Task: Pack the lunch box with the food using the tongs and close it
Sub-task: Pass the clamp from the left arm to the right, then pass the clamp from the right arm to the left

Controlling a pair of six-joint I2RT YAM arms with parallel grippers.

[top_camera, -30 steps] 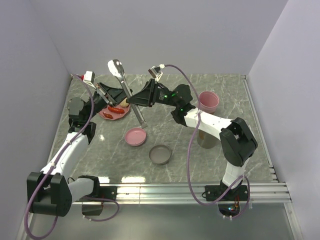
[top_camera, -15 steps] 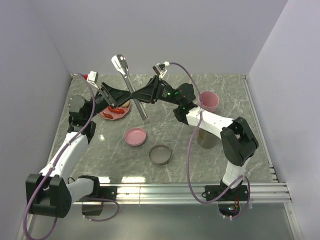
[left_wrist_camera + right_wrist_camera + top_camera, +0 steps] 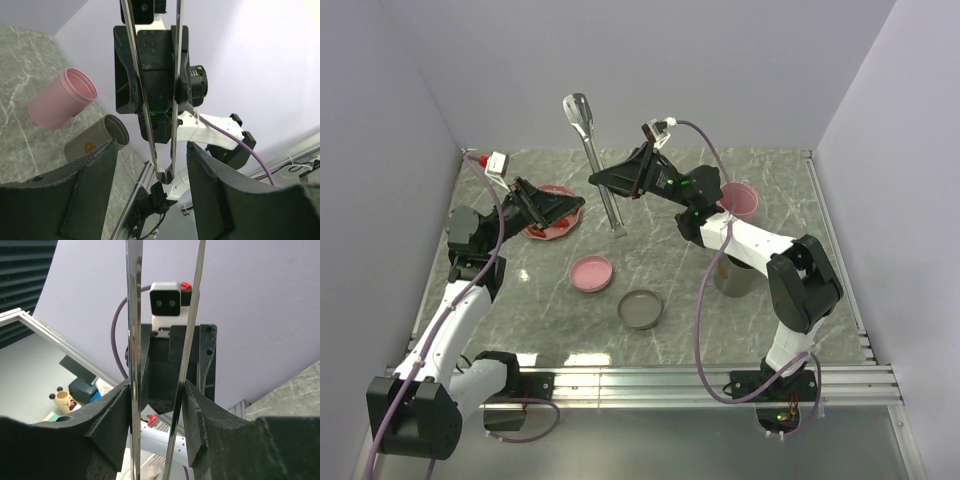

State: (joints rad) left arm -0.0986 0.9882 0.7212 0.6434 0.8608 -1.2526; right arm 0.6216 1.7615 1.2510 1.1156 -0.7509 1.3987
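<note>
Top external: right pincer (image 3: 599, 181) clamped on tongs (image 3: 590, 145), held near-upright above rear of tabletop (image 3: 520, 300); left pincer (image 3: 572, 203) jaws apart, over pink plate (image 3: 542, 233), near tongs, not touching.

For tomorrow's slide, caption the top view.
Right gripper holds tongs aloft; open left gripper hangs by the pink plate.
</note>
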